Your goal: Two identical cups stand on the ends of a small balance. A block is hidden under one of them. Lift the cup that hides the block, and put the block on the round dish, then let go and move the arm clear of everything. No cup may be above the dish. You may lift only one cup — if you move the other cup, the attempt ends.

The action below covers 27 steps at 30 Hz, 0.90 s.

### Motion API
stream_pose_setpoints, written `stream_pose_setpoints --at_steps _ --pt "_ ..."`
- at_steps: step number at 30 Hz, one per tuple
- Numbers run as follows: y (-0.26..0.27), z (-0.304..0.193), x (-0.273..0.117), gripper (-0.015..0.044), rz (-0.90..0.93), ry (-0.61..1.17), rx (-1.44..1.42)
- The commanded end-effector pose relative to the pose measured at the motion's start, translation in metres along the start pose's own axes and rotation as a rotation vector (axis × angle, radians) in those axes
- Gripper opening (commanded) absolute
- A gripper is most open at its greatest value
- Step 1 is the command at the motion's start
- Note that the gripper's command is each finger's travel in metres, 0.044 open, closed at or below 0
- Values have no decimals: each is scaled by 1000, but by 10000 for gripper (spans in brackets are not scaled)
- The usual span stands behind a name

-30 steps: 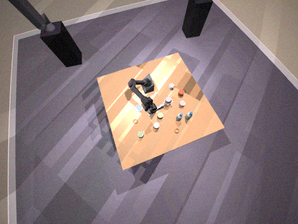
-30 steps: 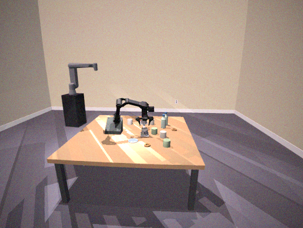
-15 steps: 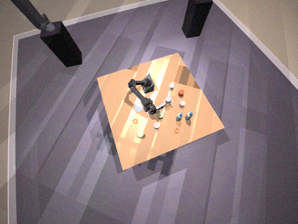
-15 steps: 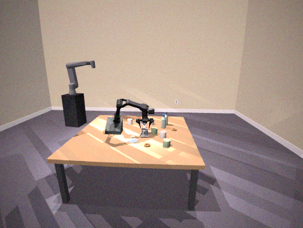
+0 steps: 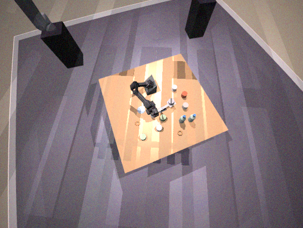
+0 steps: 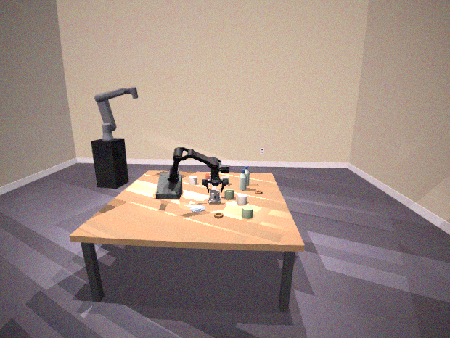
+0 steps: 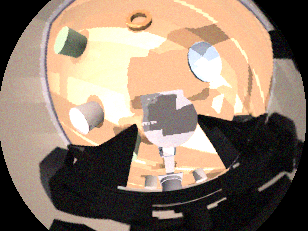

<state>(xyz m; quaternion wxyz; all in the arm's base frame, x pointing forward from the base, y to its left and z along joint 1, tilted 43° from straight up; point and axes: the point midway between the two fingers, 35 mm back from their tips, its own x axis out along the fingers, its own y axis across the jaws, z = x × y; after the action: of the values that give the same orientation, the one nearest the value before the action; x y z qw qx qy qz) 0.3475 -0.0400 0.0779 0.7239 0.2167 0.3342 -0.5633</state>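
One grey cup [image 6: 214, 196] [image 7: 170, 119] stands upside down on the near end of the balance [image 5: 163, 107] [image 7: 169, 163]. The matching cup [image 5: 171, 101] [image 7: 171, 183] stands on the far end. My gripper [image 6: 215, 190] [image 7: 167, 122] is open and empty, pointing down over the near cup, with its fingertips on either side at about the height of the cup's top. In the top view the gripper hides that cup. The pale blue round dish [image 5: 140, 109] [image 6: 197, 208] [image 7: 204, 61] lies close beside the near end, with nothing seen on it. No block is visible. The balance's tilt is unclear.
A green cup [image 5: 162, 118] [image 6: 228, 194] stands close beside the balance. A white cup [image 5: 159, 127] [image 6: 242, 199] and another green cup [image 5: 142, 136] [image 6: 247, 212] stand farther out. Two bottles [image 5: 182, 119] [image 5: 191, 118], a red cup [image 5: 183, 94] and rings are also on the table.
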Motion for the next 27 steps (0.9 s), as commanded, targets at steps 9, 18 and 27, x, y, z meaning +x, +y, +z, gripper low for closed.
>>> stream_pose_setpoints --at_steps 9,18,27 --pt "-1 -1 21 440 -4 2 -7" --pt "-2 -1 31 414 -4 1 -7" --pt "-2 -1 31 315 -4 1 -7"
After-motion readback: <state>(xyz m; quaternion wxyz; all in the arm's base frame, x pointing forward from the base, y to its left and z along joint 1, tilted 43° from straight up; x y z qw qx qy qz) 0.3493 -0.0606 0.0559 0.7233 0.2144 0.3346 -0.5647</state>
